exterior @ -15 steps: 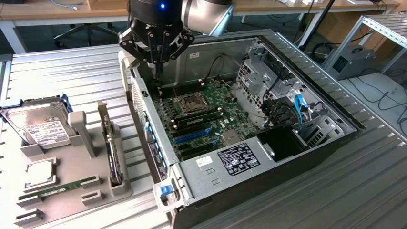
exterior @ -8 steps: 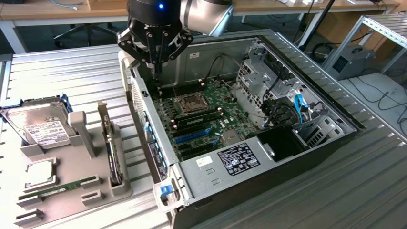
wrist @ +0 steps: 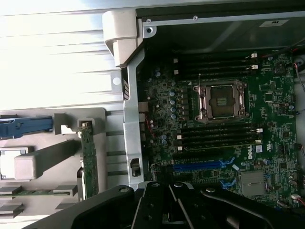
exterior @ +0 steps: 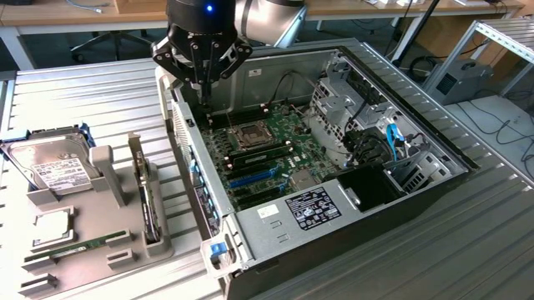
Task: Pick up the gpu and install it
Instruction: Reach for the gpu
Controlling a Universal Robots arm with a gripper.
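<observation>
The gripper (exterior: 202,90) hangs over the open computer case (exterior: 334,250), fingers pressed together and holding nothing. The gpu (exterior: 149,203) stands on edge in the gray holder (exterior: 92,265) beside the case.

You're looking down onto the motherboard (wrist: 267,95); take the CPU socket (wrist: 221,100) as your reference. Black memory slots (wrist: 214,62) run in banks on two opposite sides of the socket. Past one bank, on the side toward the gripper (wrist: 174,210), lie the blue expansion slots (wrist: 202,165). The case's grey wall (wrist: 133,119) stands between the socket and the grey holder (wrist: 45,162) outside. In that holder the gpu (wrist: 89,162) stands on edge, just beside the wall. Farther from the socket you see a green RAM stick (wrist: 35,192) standing on edge and a blue bracket (wrist: 26,128).
</observation>
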